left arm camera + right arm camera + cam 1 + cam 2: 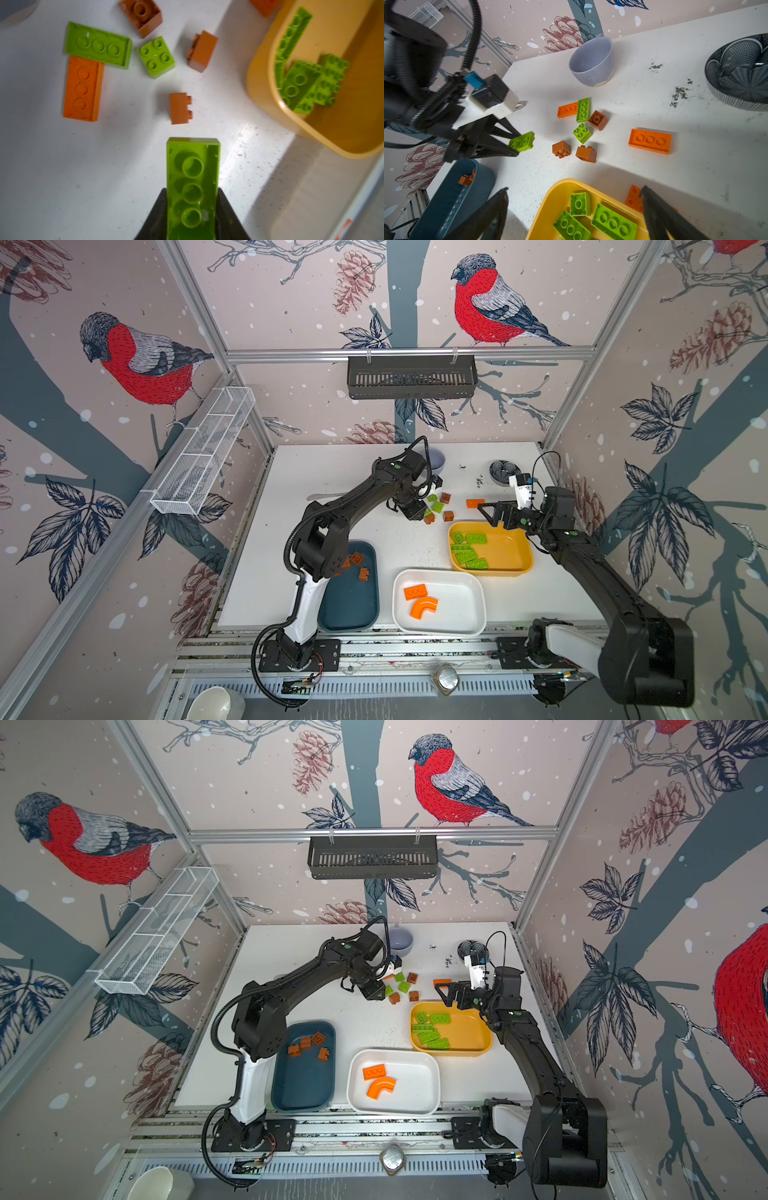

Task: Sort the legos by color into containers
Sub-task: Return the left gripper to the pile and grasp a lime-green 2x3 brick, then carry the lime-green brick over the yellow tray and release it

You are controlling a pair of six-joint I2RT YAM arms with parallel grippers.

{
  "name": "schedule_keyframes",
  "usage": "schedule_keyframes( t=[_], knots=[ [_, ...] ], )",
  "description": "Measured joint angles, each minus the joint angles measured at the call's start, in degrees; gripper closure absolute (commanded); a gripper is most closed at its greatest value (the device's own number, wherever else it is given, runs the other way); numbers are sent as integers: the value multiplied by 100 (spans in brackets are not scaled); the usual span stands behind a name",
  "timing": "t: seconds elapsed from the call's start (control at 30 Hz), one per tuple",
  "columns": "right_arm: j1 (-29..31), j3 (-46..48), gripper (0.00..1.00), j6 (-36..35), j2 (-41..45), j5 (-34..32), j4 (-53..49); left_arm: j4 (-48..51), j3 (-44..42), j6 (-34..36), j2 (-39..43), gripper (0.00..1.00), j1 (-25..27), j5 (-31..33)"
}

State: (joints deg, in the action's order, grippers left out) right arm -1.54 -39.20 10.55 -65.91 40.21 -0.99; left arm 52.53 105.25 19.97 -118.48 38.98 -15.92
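My left gripper (192, 190) is shut on a lime-green lego plate (193, 162) and holds it well above the table, left of the loose pile, as the right wrist view shows (522, 142). The pile holds green (97, 44), orange (83, 89) and brown (179, 108) legos. My right gripper (488, 512) hangs open and empty over the far edge of the mustard yellow tray (511, 551), which holds several green plates (476, 538). The teal tray (353, 605) holds brown blocks (356, 558). In the white tray (457, 605) lie an orange plate and an orange arch (424, 608).
A grey-lavender cup (434, 460) and a dark round bowl (503, 470) stand at the back of the table. One orange plate (475, 502) lies just behind the yellow tray. A black basket (411, 377) hangs on the back wall and a white wire one (203, 452) on the left.
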Motion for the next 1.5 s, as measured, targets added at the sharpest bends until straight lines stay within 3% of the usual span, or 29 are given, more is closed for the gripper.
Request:
schedule_keyframes(
  t=[0.4, 0.53, 0.7, 1.0, 1.1, 1.2, 1.37, 1.5],
  knots=[
    [0, -61, 1, -2, 7, 0, -4, 96, -1377, -332, 1331, 77, 1340, -533],
    [0, -59, 1, -2, 7, 0, -4, -232, -1749, -516, 1515, 77, 1486, -590],
    [0, -33, 1, 2, 76, -50, -4, -966, -1816, -702, 1318, 77, 1556, -586],
    [-173, -37, 1, 31, 192, -321, -11, -1963, -1211, -796, 323, 76, 1539, -645],
    [-229, -37, 1, 127, 192, -378, -17, -2074, -1008, -813, 13, 69, 1519, -693],
    [-269, -35, 1, 125, 210, -424, -26, -2267, -859, -905, -184, 49, 1519, -776],
    [-313, -28, 1, 127, 247, -466, -33, -2455, -848, -1078, -184, 31, 1436, -798],
    [-315, -15, 1, 129, 254, -466, -37, -2487, -914, -1110, 31, 27, 1274, -789]
  ],
)
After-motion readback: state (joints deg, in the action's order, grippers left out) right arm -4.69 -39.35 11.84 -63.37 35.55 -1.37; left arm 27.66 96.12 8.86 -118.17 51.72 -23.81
